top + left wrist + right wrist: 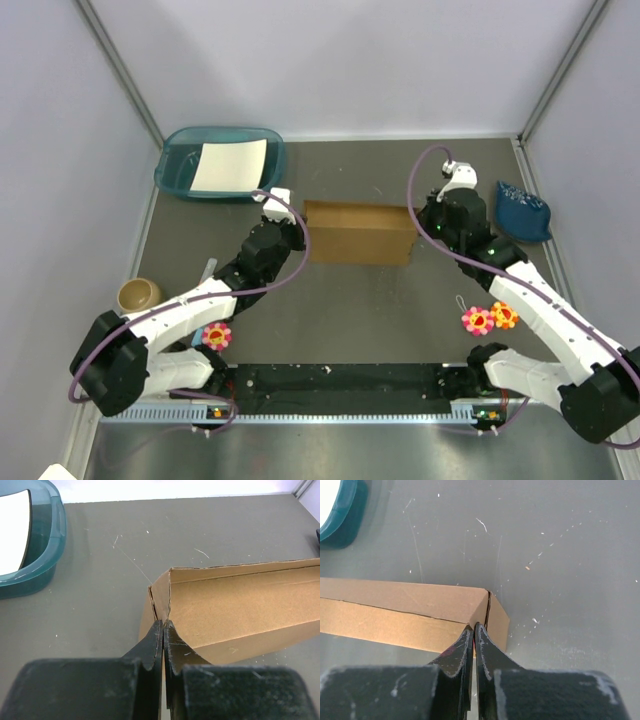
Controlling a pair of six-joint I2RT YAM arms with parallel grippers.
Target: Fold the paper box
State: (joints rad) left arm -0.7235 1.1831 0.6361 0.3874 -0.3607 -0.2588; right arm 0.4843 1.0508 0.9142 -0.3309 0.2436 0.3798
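Two arms are bracketing the paper box [360,235], a shallow rectangular mailer of plain brown corrugated cardboard. It is held up above the dark grey table [380,320] just toward 12 o'clock from the centre of the top view, with its long side running from 9 to 3 o'clock.

The left gripper [162,628] is sitting at the box's 9 o'clock end, its black fingers clenched together and their tips resting against a corner seam. The right gripper [473,629], equally clenched, is meeting the corner at the 3 o'clock end. (Whether either pair is pinching a thickness of board or only pressing on the corner is not resolvable in the wrist views.)

Both arms are reaching forward from their bases at 6 o'clock, elbows splaying outward and forearms angling in toward the box. Each wrist is pitching down, so its camera is looking along the fingers.

By judgement, the board is light and stiff across its panels, yielding mainly along its creases. It is likely to slide on the table and to crush or tear at its slits under a hard pinch. The best holds are on wall edges near the corners, with one end braced while the other is folded.

Also lying nearby are a teal oval plastic tray [175,168] holding a white paper sheet [230,165] at 10 o'clock, a dark blue patterned pouch [522,210] at 2 o'clock, and a small tan bowl [138,294] at 8 o'clock.
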